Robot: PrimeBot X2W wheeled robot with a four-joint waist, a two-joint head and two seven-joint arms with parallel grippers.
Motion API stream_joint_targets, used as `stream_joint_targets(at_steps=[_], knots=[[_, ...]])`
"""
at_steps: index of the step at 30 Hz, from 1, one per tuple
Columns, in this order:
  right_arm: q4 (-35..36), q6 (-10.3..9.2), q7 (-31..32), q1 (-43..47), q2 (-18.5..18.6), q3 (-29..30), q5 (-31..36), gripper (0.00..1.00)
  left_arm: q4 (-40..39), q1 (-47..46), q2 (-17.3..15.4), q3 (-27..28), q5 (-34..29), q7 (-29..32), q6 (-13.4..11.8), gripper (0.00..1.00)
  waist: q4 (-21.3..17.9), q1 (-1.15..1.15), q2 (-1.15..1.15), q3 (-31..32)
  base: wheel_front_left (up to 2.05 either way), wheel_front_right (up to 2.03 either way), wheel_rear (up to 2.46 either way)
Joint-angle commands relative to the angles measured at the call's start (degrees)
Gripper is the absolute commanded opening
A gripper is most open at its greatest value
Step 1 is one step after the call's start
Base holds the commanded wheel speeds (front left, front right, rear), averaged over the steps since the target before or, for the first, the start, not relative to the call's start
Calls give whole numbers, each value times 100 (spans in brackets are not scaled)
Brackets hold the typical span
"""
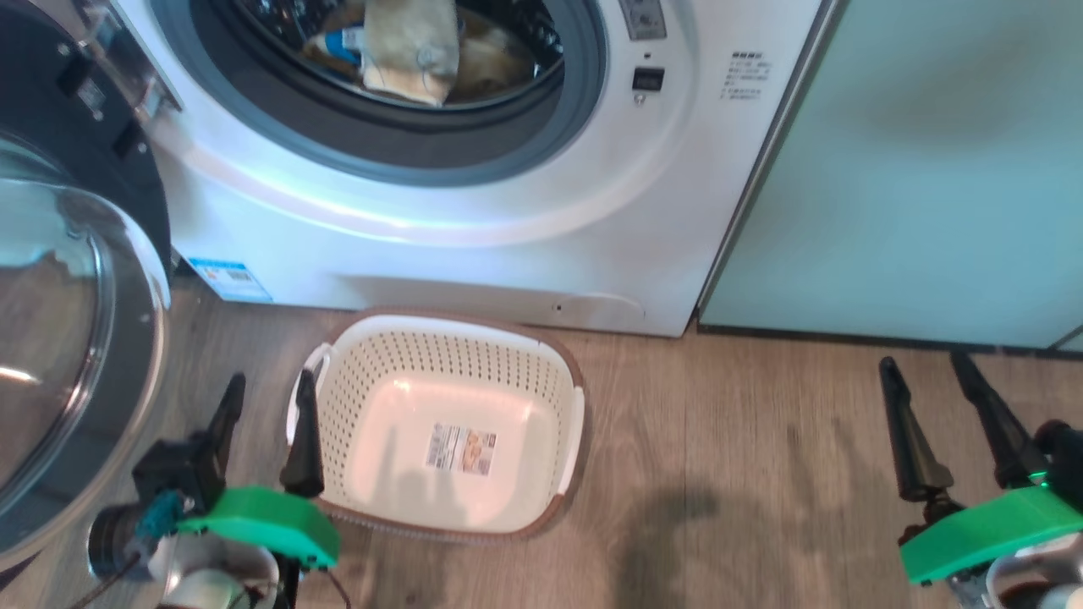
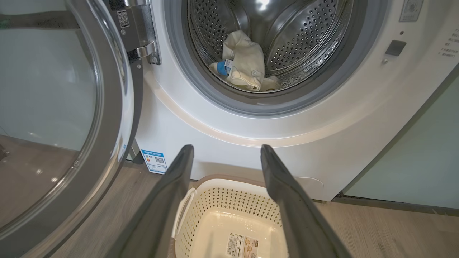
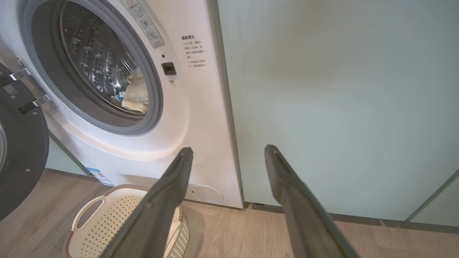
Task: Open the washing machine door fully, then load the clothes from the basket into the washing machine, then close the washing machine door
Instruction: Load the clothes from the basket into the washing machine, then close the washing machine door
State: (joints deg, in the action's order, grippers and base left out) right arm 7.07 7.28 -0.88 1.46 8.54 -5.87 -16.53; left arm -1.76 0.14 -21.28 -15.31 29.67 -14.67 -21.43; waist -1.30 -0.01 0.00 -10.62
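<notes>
The left gripper (image 1: 271, 381) is holding its two dark fingers well apart with nothing between them, hanging low over the wood floor (image 1: 719, 457) between the washing machine door (image 1: 76, 338) on its left and the basket (image 1: 448, 320) on its right. In the head view its inner finger is crossing the basket's white left handle; whether they touch I cannot tell. The door is standing swung out on its left hinge, its glass bowl bulging toward the basket and crowding that side. The washing machine (image 1: 508, 254) is showing an open drum mouth with the pale yellow clothes (image 1: 415, 51) lying inside, the top piece's length running out toward the grey rim. The basket is sitting upright just before the machine's base, mouth up, a label sticker (image 1: 459, 448) on its floor. Right of it bare floor is stretching to the right gripper (image 1: 922, 362), whose fingers are likewise spread and empty, pointing toward the pale green cabinet door (image 1: 914, 169).
</notes>
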Motion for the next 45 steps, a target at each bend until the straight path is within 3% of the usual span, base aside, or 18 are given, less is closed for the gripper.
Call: stream_joint_targets(at_steps=[1, 12, 45], knots=[[219, 21, 10, -39, 43, -111, 24, 100, -206, -82, -131, 227, -29, -16, -46, 100, -20, 1, 0, 147, 0, 0, 0], [283, 21, 132, 320, -10, -128, -8, 100, -394, 348, -219, 159, -73, 101, -190, 100, -121, 1, 0, 636, 0, 0, 0], [389, 21, 270, 484, -15, -87, -20, 100, -389, 339, -234, 23, -106, 122, -214, 100, -82, 1, 0, 841, 0, 0, 0]])
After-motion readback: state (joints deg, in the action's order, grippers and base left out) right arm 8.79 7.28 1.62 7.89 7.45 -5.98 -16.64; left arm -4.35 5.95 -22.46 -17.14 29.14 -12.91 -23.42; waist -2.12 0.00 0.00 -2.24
